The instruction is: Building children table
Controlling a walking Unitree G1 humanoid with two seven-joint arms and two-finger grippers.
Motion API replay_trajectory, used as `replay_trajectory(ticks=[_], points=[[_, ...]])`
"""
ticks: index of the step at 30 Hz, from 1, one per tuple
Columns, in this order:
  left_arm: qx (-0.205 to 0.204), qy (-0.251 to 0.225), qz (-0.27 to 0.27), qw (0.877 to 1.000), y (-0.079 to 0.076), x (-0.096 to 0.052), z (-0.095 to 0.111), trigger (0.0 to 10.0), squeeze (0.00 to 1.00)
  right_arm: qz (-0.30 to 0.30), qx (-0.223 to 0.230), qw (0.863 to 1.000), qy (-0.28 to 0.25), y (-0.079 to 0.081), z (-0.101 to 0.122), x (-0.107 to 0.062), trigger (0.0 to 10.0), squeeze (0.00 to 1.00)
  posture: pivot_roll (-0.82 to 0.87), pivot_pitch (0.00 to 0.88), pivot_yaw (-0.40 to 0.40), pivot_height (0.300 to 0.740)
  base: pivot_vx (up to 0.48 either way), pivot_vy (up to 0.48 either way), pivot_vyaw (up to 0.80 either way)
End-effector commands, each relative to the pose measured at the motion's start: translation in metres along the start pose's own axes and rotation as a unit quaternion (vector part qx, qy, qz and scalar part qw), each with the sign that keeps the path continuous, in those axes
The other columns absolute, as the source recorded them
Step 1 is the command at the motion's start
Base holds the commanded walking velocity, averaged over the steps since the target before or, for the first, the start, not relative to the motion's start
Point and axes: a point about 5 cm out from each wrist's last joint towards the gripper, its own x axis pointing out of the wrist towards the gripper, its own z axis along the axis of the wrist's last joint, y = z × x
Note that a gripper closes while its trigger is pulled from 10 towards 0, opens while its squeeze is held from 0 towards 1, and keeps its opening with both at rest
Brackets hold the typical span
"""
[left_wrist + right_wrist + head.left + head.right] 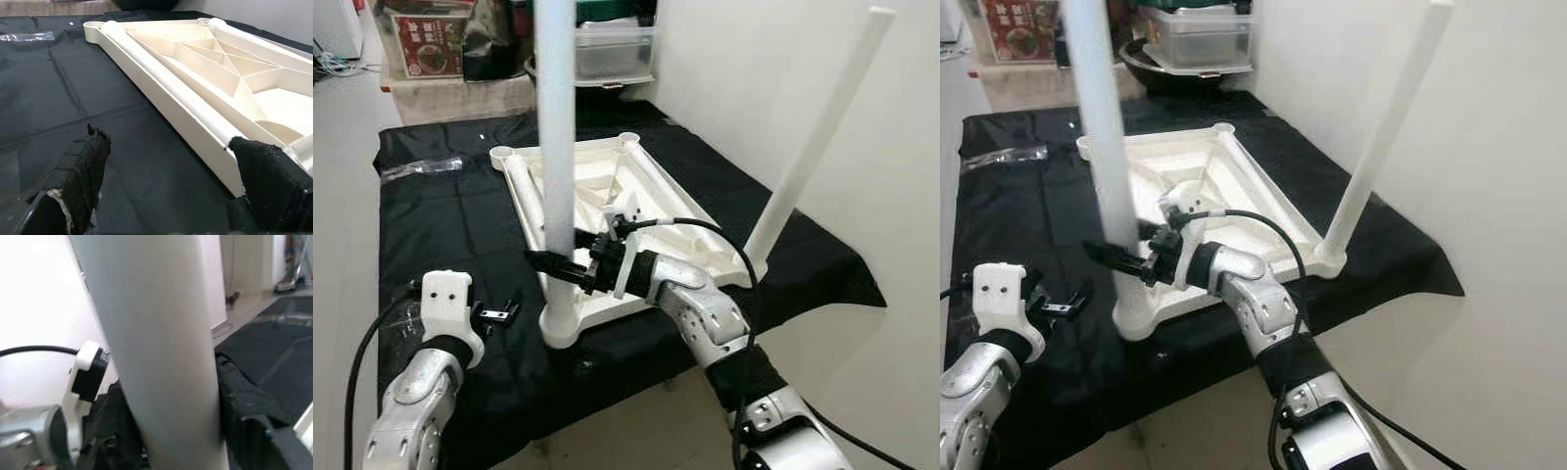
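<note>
The right gripper (556,262) is clamping low on a stiff, smooth, probably light white leg (556,147); the left gripper (497,313) is hovering apart.

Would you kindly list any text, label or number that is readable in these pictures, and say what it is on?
No text can be read here.
The red printed box behind the black-covered table carries lettering too small and blurred to read.
The upturned white tabletop, its legs and both grippers show no markings.
</note>
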Motion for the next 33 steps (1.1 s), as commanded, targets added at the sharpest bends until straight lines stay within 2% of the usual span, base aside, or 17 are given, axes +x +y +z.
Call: replay_trajectory(ticks=[1,5,7,9,10,14,15,17,18,20,21,22,23,24,27,28,33], points=[[-0.007,0.002,-0.005,1.0,-0.001,-0.002,-0.002,10.0,0.0,-0.145,0.0,0.988,0.06,-0.015,-0.025,0.005,0.0,0.0,0.17,0.0,-0.116,0.74,0.0,0.0,0.0],[-0.008,0.001,-0.005,1.0,-0.001,-0.003,-0.002,10.0,0.0,-0.266,0.019,0.96,0.082,-0.031,-0.032,-0.001,0.0,0.0,0.17,0.0,-0.115,0.74,0.0,0.0,0.0],[-0.007,0.001,-0.005,1.0,-0.001,-0.003,-0.002,10.0,0.0,-0.512,0.047,0.85,0.117,-0.059,-0.046,-0.041,0.0,0.0,0.16,0.0,-0.111,0.74,0.0,0.0,0.0],[-0.007,0.001,-0.005,1.0,-0.001,-0.003,-0.002,10.0,0.0,-0.512,0.047,0.85,0.117,-0.059,-0.046,-0.041,0.0,0.0,0.16,0.0,-0.111,0.74,0.0,0.0,0.0],[-0.007,0.001,-0.006,1.0,-0.002,-0.003,-0.002,10.0,0.0,-0.605,0.045,0.787,0.113,-0.066,-0.049,-0.068,0.0,0.0,0.16,0.0,-0.105,0.74,0.0,0.0,0.0],[-0.006,0.002,-0.007,1.0,-0.002,-0.004,-0.002,10.0,0.0,-0.67,0.008,0.737,0.095,-0.065,-0.043,-0.101,0.0,0.0,0.15,0.0,-0.097,0.74,0.0,0.0,0.0],[-0.006,0.003,-0.007,1.0,-0.002,-0.004,-0.003,10.0,0.0,-0.659,0.0,0.746,0.096,-0.064,-0.041,-0.103,3.5,0.0,0.14,0.0,-0.094,0.74,0.0,0.0,0.0],[-0.006,0.003,-0.007,1.0,-0.002,-0.004,-0.003,10.0,0.0,-0.659,0.0,0.746,0.096,-0.064,-0.041,-0.103,3.5,0.0,0.14,0.0,-0.094,0.74,0.0,0.0,0.0],[-0.006,0.003,-0.008,1.0,-0.002,-0.004,-0.003,10.0,0.0,-0.633,0.004,0.768,0.097,-0.064,-0.04,-0.098,10.0,0.0,0.14,0.0,-0.092,0.74,0.0,0.0,0.0],[-0.006,0.003,-0.008,1.0,-0.002,-0.004,-0.003,10.0,0.0,-0.633,0.004,0.768,0.097,-0.064,-0.04,-0.098,10.0,0.0,0.14,0.0,-0.092,0.74,0.0,0.0,0.0],[-0.006,0.003,-0.008,1.0,-0.002,-0.004,-0.003,10.0,0.0,-0.598,0.016,0.797,0.086,-0.063,-0.038,-0.09,10.0,0.0,0.14,0.0,-0.093,0.74,0.0,0.0,0.0],[-0.006,0.003,-0.008,1.0,-0.002,-0.004,-0.003,10.0,0.0,-0.598,0.016,0.797,0.086,-0.063,-0.038,-0.09,10.0,0.0,0.14,0.0,-0.093,0.74,0.0,0.0,0.0],[-0.007,0.003,-0.008,1.0,-0.001,-0.004,-0.003,10.0,0.0,-0.53,0.023,0.846,0.049,-0.061,-0.027,-0.069,10.0,1.0,0.15,0.0,-0.099,0.74,0.0,0.0,0.0],[-0.007,0.003,-0.008,1.0,0.0,-0.004,-0.003,10.0,0.0,-0.46,0.032,0.887,0.02,-0.058,-0.016,-0.051,10.0,0.84,0.15,0.0,-0.099,0.74,0.0,0.0,0.0],[-0.007,0.003,-0.008,1.0,0.0,-0.004,-0.003,10.0,0.0,-0.46,0.032,0.887,0.02,-0.058,-0.016,-0.051,10.0,0.84,0.15,0.0,-0.099,0.74,0.0,0.0,0.0],[-0.009,0.003,-0.007,1.0,0.001,-0.004,-0.004,10.0,0.0,-0.334,0.004,0.942,-0.008,-0.056,-0.002,-0.028,10.0,0.0,0.15,0.0,-0.104,0.74,0.0,0.0,0.0],[-0.009,0.002,-0.007,1.0,0.001,-0.003,-0.004,10.0,0.0,-0.237,-0.017,0.971,0.026,-0.053,-0.013,-0.023,10.0,0.0,0.17,0.0,-0.111,0.74,0.0,0.0,0.0]])
